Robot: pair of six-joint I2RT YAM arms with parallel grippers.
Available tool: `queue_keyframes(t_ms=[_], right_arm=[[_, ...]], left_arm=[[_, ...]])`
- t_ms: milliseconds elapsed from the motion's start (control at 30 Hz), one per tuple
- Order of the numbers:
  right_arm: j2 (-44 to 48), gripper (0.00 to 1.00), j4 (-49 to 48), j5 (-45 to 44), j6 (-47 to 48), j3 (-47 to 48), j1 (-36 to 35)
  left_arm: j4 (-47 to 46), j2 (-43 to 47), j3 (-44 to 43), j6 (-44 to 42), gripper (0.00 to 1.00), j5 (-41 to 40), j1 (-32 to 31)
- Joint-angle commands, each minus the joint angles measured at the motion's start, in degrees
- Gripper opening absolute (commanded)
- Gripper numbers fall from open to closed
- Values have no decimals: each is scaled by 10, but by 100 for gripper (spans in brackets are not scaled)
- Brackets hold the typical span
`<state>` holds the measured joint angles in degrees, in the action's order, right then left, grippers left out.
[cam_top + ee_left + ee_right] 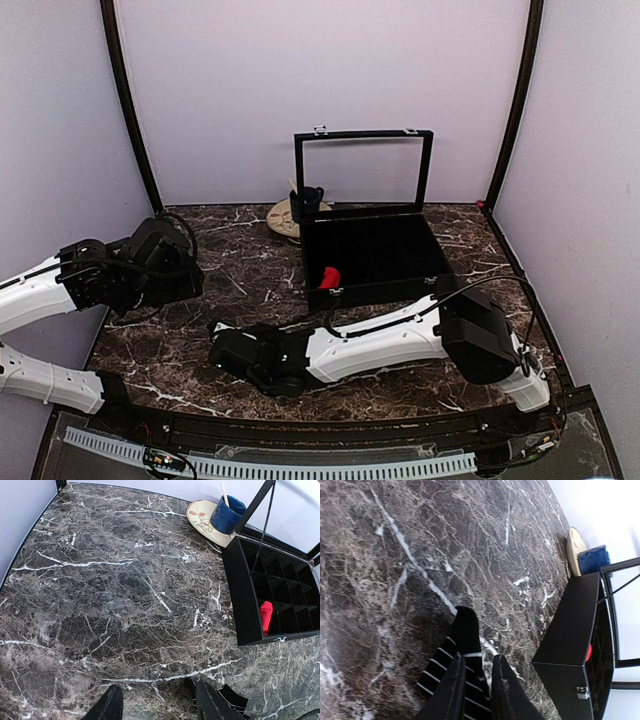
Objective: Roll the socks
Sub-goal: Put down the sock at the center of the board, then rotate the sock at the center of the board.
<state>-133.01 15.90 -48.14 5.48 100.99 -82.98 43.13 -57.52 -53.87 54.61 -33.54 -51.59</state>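
A bright red sock (329, 276) (266, 616) (589, 652) sits bunched in a front compartment of the open black box (370, 292). On the marble in front of the box lies a black sock with thin white stripes (465, 630) (232, 697). My right gripper (478, 657) (225, 350) hovers low over it. Its fingers are a narrow gap apart, and the sock shows flat between and beneath them. My left gripper (159, 686) (190, 285) hangs open above bare marble at the left, with nothing between its fingers.
A dark blue mug (307, 203) (227, 515) with a stick in it stands on a cream plate (283, 215) (200, 515) behind the box's left corner. The box lid (362, 168) stands upright at the back. White walls close in the table.
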Motion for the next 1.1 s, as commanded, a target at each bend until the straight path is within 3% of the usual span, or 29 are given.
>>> queue_keyframes(t_ms=[0,333,700,867,1067], right_arm=[[-5,21,-2,31,-9,15,-11],[69,27,-18,143,-43,-59,-14],[182,37,-51,231,-18,-128,-16],[228,38,-82,176,-17,-162,-14],[227,33,-44,139,-68,-170,27]], left_arm=[[21,16,7,13,52,-6,4],[-5,13,19,13,52,8,4],[-33,9,17,-11,52,9,7],[-59,9,33,-20,52,14,8],[-85,0,59,-38,52,35,17]])
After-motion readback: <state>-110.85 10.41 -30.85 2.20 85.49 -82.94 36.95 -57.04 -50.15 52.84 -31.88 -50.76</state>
